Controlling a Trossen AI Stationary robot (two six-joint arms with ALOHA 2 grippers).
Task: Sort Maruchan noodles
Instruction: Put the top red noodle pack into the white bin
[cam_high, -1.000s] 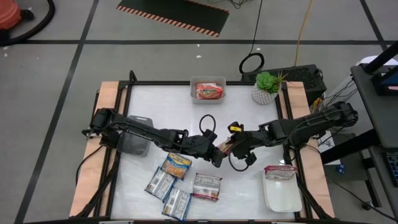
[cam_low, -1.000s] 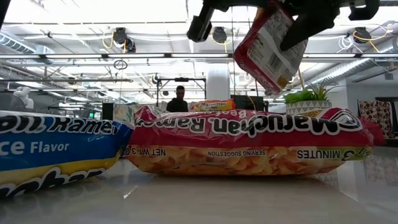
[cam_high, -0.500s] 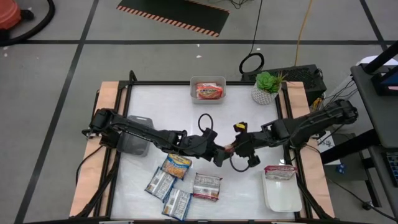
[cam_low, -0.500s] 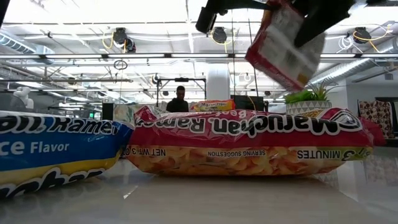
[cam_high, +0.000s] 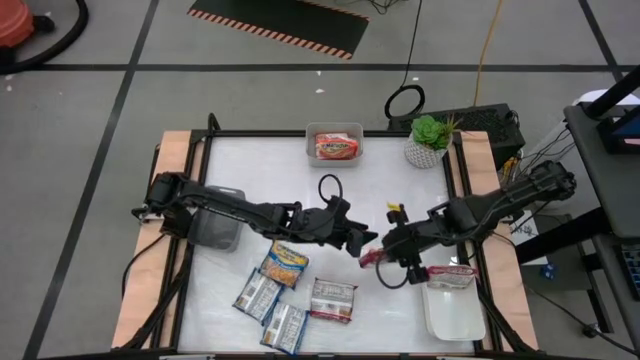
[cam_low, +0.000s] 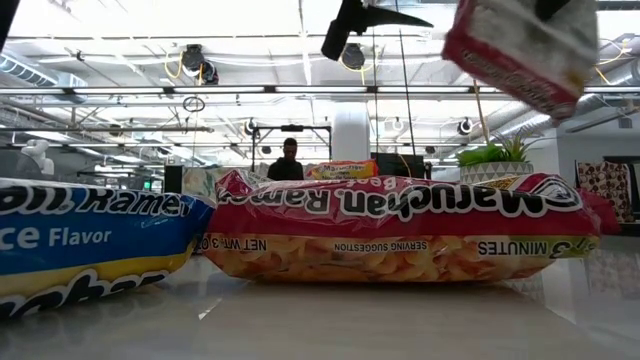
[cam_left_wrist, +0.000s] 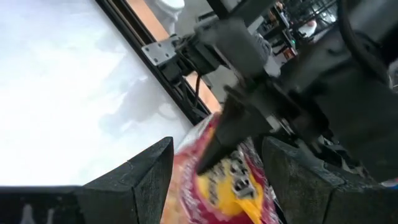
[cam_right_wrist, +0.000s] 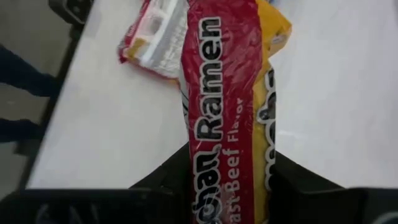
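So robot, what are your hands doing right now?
Right hand shut on red packet, up off the table. Left hand open beside it, empty. White tray nearby, one packet on its edge. Nothing in the way.

Bright, even overhead light; ceiling fixtures (cam_low: 300, 20) blow out in the low view. White counter (cam_high: 260, 170) shows soft glare, faint shadows under the arms. Held red packet (cam_low: 520, 45) motion-blurred in the low and left wrist views. Nearest blue packet (cam_low: 90, 245) in focus.

Red ramen pkt (cam_high: 372, 257) lifted; four others (cam_high: 283, 297) flat on table.
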